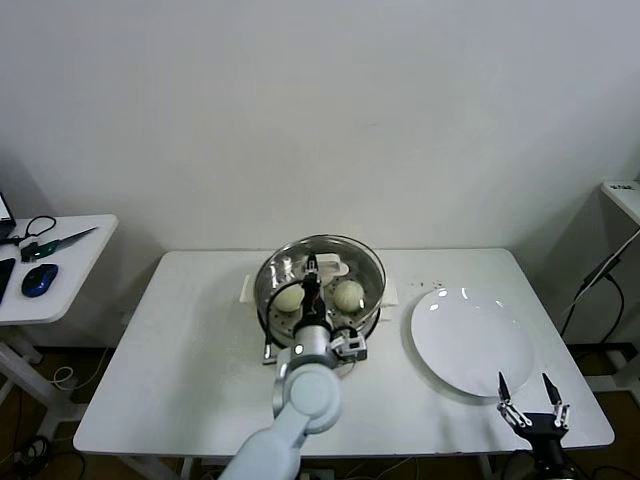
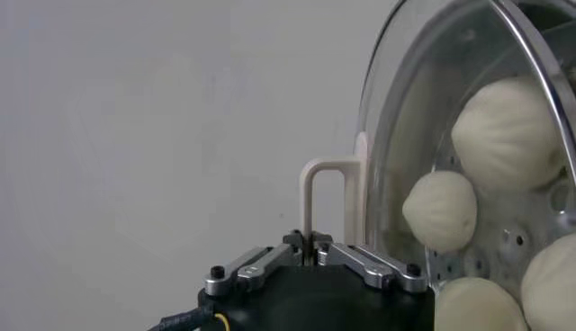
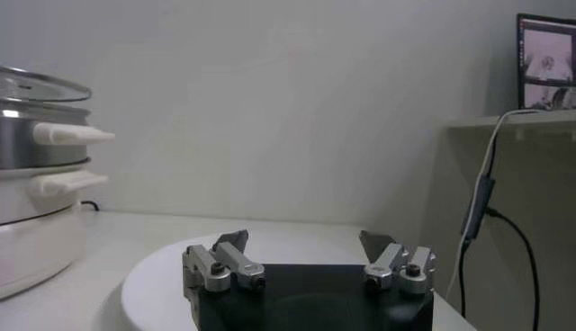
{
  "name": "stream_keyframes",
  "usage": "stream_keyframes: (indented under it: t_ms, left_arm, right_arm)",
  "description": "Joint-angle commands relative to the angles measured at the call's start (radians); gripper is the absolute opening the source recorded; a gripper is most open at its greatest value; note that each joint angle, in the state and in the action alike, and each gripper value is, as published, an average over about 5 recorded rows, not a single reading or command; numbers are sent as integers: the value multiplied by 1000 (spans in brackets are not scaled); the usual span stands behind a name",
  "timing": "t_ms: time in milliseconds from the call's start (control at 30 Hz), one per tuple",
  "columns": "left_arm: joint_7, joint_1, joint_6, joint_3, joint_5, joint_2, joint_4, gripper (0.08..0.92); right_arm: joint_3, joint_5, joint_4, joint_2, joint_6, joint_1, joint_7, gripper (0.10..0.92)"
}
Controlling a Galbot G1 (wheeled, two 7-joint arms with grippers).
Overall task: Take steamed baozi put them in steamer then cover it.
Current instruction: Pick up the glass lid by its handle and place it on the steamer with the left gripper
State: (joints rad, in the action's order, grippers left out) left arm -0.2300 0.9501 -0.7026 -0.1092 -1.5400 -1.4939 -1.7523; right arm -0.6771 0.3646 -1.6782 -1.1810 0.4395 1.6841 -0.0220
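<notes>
The steamer stands at the table's middle, a steel pot on a cream base; it also shows in the right wrist view. The glass cover lies over the pot. My left gripper is shut on the cover's cream handle, as the left wrist view shows. Through the glass I see several baozi on the perforated tray; two show in the head view. My right gripper is open and empty at the table's front right, also in its own view.
A flat white plate lies to the right of the steamer, just behind my right gripper. A side table with a mouse and scissors stands at the far left. A shelf with a hanging cable is at the far right.
</notes>
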Motion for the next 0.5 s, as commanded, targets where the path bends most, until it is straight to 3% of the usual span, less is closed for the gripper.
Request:
stream_keyframes:
  t_ms: [33,500]
  left_arm:
    - [3,-9,-6,-22,-26,-25,25,140]
    - [-5,7,8,3,-77,-15,46,140]
  right_arm:
    - [-4,1,-4,-1,2,1,-2,823]
    - [-4,-5,-10,-11,5,2,-1,823]
